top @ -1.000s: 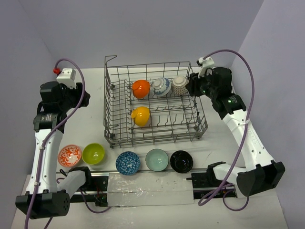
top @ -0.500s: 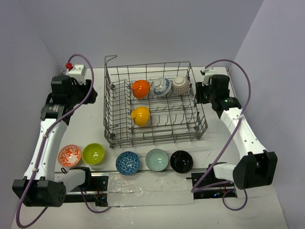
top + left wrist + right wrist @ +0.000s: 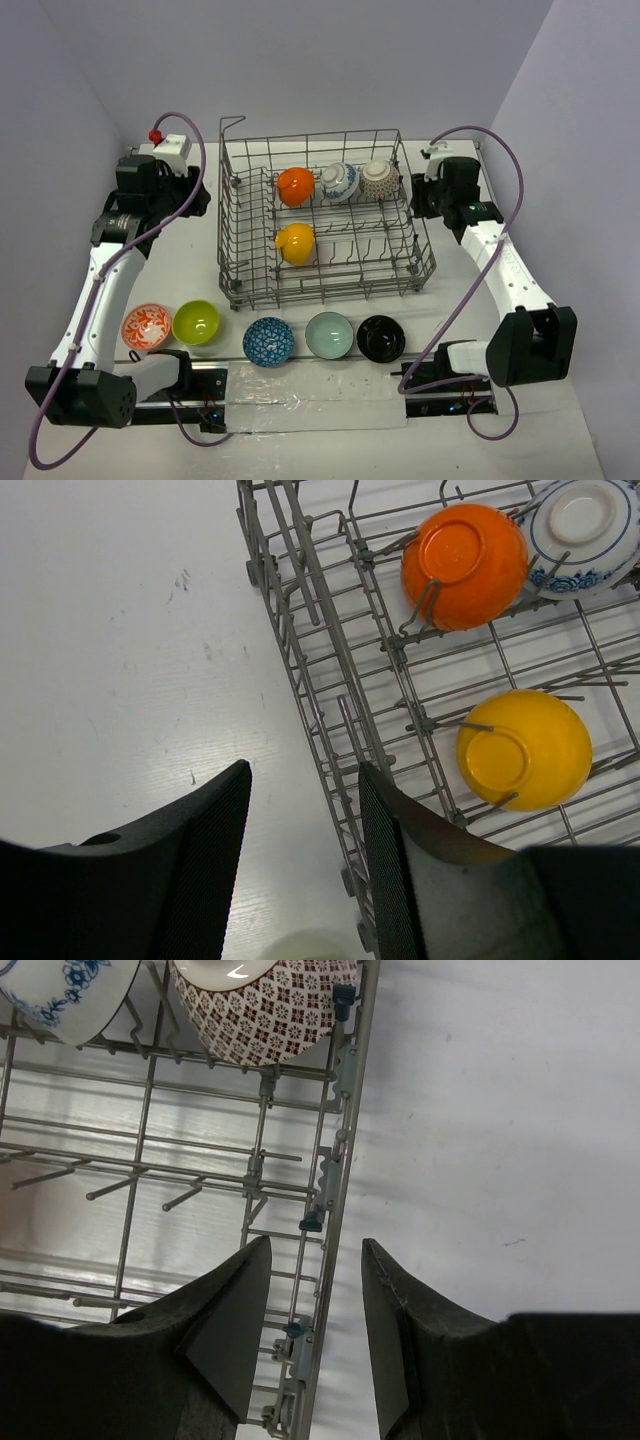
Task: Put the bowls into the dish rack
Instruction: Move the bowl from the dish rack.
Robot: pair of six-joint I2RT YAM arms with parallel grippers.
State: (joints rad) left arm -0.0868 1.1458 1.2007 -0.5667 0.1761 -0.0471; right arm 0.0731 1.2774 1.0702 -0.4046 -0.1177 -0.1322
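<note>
The grey wire dish rack [image 3: 330,292] holds an orange bowl [image 3: 295,186], a blue-patterned bowl [image 3: 339,182], a white-patterned bowl [image 3: 378,179] and a yellow bowl [image 3: 295,243], all on edge. On the table in front lie a red-and-white bowl [image 3: 146,326], a lime green [image 3: 196,322], a second blue-patterned [image 3: 268,341], a pale teal [image 3: 329,335] and a black bowl [image 3: 381,338]. My left gripper [image 3: 305,820] is open and empty above the rack's left wall [image 3: 320,660]. My right gripper [image 3: 315,1290] is open and empty above the rack's right rim [image 3: 345,1130].
Purple-grey walls close in the table at the back and both sides. Cables loop from both arms. A taped plastic sheet [image 3: 315,395] and the arm bases lie along the near edge.
My left arm has swung closer to the rack's left side. My right gripper has drawn back from the white-patterned bowl to the rack's right edge.
</note>
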